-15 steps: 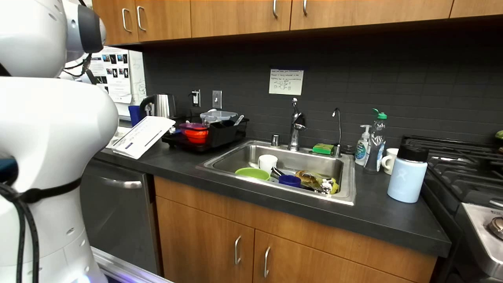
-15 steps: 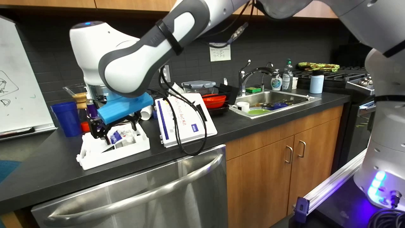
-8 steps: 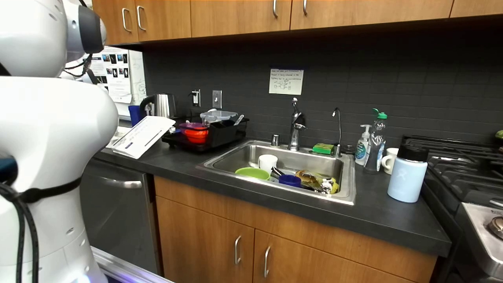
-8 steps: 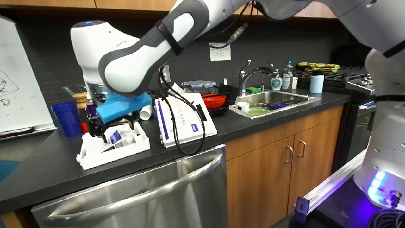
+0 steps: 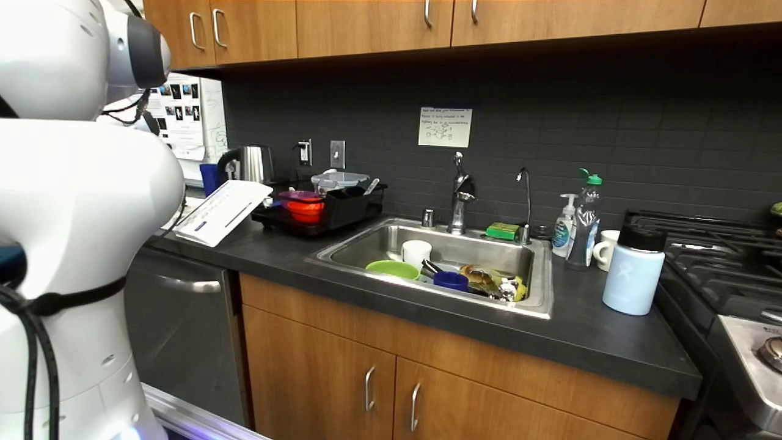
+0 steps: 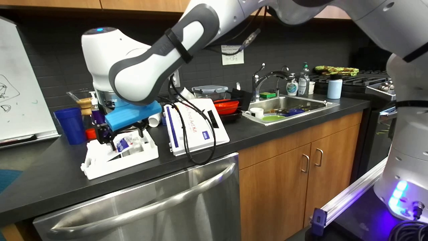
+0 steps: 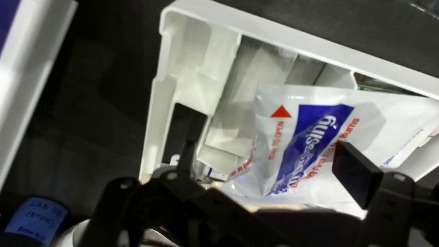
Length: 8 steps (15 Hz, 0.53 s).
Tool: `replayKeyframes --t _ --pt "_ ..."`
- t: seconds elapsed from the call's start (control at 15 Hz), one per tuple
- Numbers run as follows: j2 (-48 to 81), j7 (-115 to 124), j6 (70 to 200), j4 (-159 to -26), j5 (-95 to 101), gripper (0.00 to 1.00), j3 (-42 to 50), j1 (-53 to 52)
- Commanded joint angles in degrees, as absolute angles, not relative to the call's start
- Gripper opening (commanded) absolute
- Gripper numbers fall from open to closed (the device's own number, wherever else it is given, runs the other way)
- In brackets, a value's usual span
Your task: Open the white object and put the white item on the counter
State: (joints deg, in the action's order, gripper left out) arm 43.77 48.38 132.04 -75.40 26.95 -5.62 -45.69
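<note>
End effector [image 6: 127, 140] shifted, packet [image 7: 317, 139] — partly hidden

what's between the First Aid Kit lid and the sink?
A black dish rack with a red bowl in it stands between the First Aid Kit lid and the sink; both exterior views show it.

On the dark counter [image 5: 586, 333], a white panel [image 5: 223, 211] stands tilted; the sink [image 5: 541, 281] holds a green bowl [image 5: 392, 267]
</note>
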Motion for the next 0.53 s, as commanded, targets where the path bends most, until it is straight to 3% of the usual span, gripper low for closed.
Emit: replayKeyframes --t 0.0,0.27,0.33,0.4,0.47 --pt "45.4 48.2 132.7 -74.0 26.6 1.0 -5.5 -44.9" --pt "45.7 48.1 133.0 -73.6 26.7 1.0 -5.6 -44.7" --pt "45.7 48.1 133.1 -73.7 26.7 0.93 -5.6 -44.7" --pt "45.6 48.1 133.2 -73.8 26.8 0.74 -5.6 -44.7" --pt "45.6 48.1 133.3 -73.9 26.8 0.69 -5.6 -44.7"
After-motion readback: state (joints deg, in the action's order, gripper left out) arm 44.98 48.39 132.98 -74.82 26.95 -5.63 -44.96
